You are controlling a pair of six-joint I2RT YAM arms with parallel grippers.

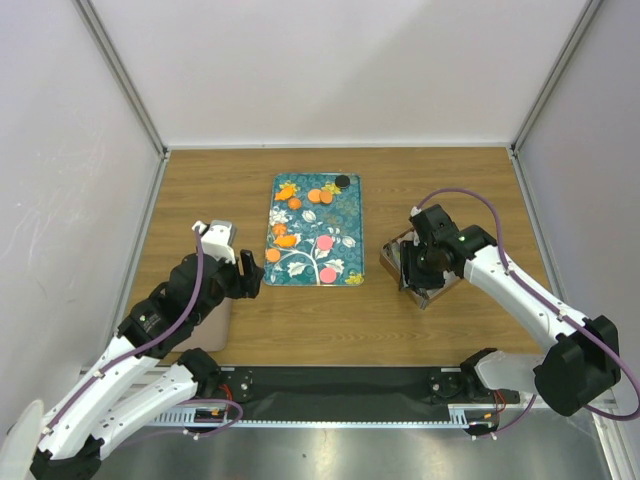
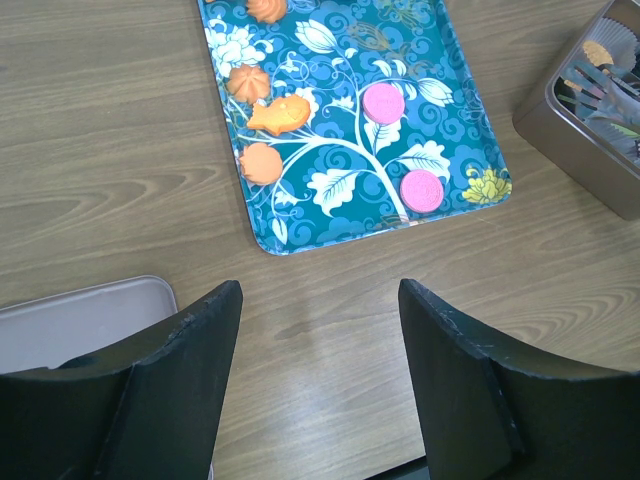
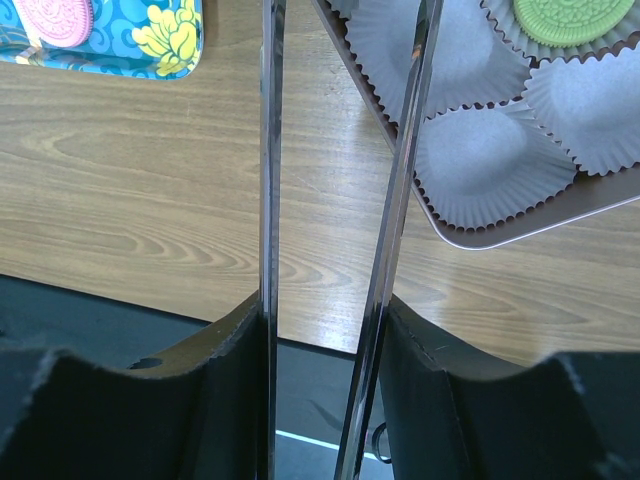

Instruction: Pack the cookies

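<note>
Cookies (image 1: 314, 195) lie mostly on the teal floral tray (image 1: 352, 182) at the middle of the wooden counter (image 1: 200, 190). Four orange ones cluster near its far end with a black cookie (image 1: 342, 181) at the far right corner, and three more orange ones sit at the near left edge. Two pink cookies (image 2: 383, 102) lie on the near right part, the nearer one close to a yellow flower print at the corner. One green cookie (image 3: 565, 15) rests in a white fluted paper cup (image 3: 490, 165) inside the metal tin (image 2: 590, 130), among other such cups. The tin stands on the counter just beside the tray's near right corner, apart from it. The right gripper (image 1: 413, 268) hangs over the tin's near side. Its jaws pinch a pair of metal tongs (image 3: 268, 150), one thin blade against each finger, and the blades run forward and spread slightly. One blade is over bare counter and the other crosses the tin's rim; their tips lie outside the wrist view. The left gripper (image 2: 320, 295) hovers above bare counter just left of the tray's near left corner, its jaws spread wide with nothing between them. A flat grey lid (image 2: 80, 320) lies on the counter beside its left finger, partly under the left arm in the overhead view.
</note>
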